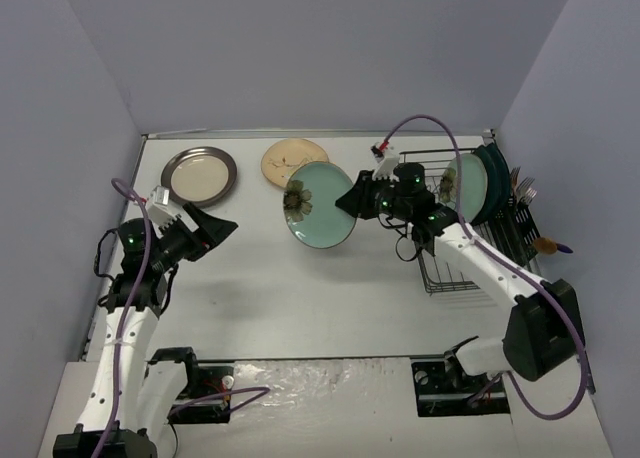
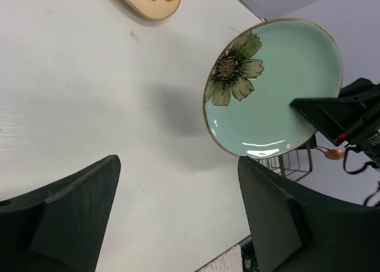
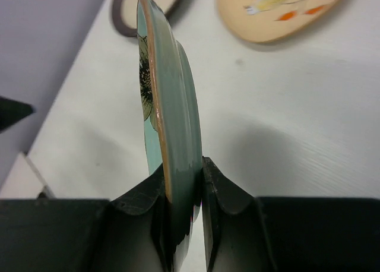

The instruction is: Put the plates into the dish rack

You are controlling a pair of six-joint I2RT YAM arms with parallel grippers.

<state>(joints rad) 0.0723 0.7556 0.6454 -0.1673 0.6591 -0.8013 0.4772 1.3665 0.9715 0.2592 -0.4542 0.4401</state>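
Left gripper hangs with fingers spread and nothing between them. The grey-brown rimmed plate lies flat at its 12 o'clock, the cream floral plate out toward 2. In the middle, the mint-green flower plate is off the table, on edge, its rim pinched between the fingers of the right gripper. The dish rack sits at that gripper's 3 o'clock, close by, long axis running 12 to 6, with a mint plate and teal plates upright at its far end. Right arm is nearer, so the carry should go toward 3.
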